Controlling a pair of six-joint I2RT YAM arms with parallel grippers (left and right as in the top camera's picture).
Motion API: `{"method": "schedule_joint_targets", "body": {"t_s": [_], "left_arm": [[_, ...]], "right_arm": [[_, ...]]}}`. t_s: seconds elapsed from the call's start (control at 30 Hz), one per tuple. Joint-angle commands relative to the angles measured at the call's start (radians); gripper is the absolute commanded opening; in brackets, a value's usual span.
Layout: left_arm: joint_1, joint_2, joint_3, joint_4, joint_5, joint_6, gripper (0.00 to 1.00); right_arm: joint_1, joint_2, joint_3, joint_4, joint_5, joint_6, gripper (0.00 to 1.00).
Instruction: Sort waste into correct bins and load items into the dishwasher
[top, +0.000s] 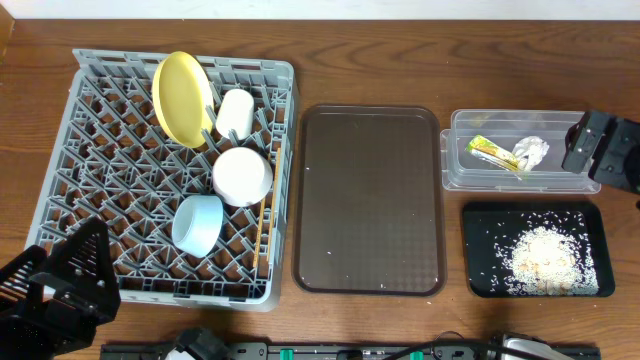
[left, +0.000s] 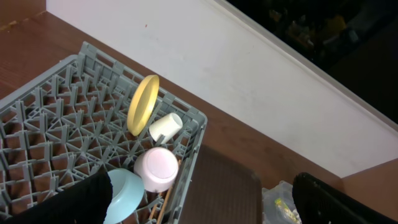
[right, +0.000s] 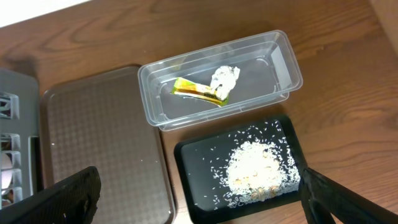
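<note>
Overhead view first, my colleague said: where did the dishes sit?

All in the grey dish rack (top: 60, 170), I answered, along its right side. The yellow plate (top: 182, 97) stood on edge against the pegs, which I judged kept it upright. The small white cup (top: 236, 112) lay on its side just beside it. Below came the white bowl (top: 243, 176) and the light blue bowl (top: 197, 222), tipped among the pegs, with the chopsticks (top: 258, 235) laid along the rack's right wall.

And the waste?

Sorted by kind, I'd say. The snack wrapper (top: 493, 152) and crumpled tissue (top: 532, 151) lay together in the clear tub (top: 500, 118). The rice scraps (top: 545, 258) were heaped in the black tray (top: 482, 220) just below it. The brown serving tray (top: 368, 200) between rack and bins held only a few specks.

Your grippers?

My left gripper (left: 199, 186) hung over the rack's near corner, my right gripper (right: 199, 180) beside the tub. Both jaws stood wide, holding nothing.

Any writing?

The wrapper's green-and-yellow print was too small to read, and nothing else carried a label.
</note>
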Motion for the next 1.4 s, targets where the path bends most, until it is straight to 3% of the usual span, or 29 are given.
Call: {"method": "schedule_joint_targets", "body": {"t_s": [0.0, 0.63, 0.87, 1.0, 1.17, 1.37], "left_arm": [[0.005, -0.003, 0.003, -0.001, -0.016, 0.009, 0.94], [0.005, -0.003, 0.003, -0.001, -0.016, 0.009, 0.94], [0.005, -0.003, 0.003, -0.001, -0.016, 0.009, 0.94], [0.005, -0.003, 0.003, -0.001, -0.016, 0.009, 0.94], [0.005, -0.003, 0.003, -0.001, -0.016, 0.009, 0.94], [0.005, -0.003, 0.003, -0.001, -0.016, 0.009, 0.94]], "right_arm": [[0.015, 0.000, -0.002, -0.001, 0.025, -0.018, 0.99], [0.018, -0.026, -0.002, -0.001, 0.025, -0.018, 0.99], [0.019, -0.224, -0.003, 0.026, 0.052, -0.038, 0.99], [0.069, -0.372, -0.036, 0.137, 0.053, -0.059, 0.99], [0.138, -0.589, -0.276, 0.407, 0.052, -0.189, 0.99], [0.202, -0.907, -0.822, 0.845, 0.050, -0.238, 0.99]]}}
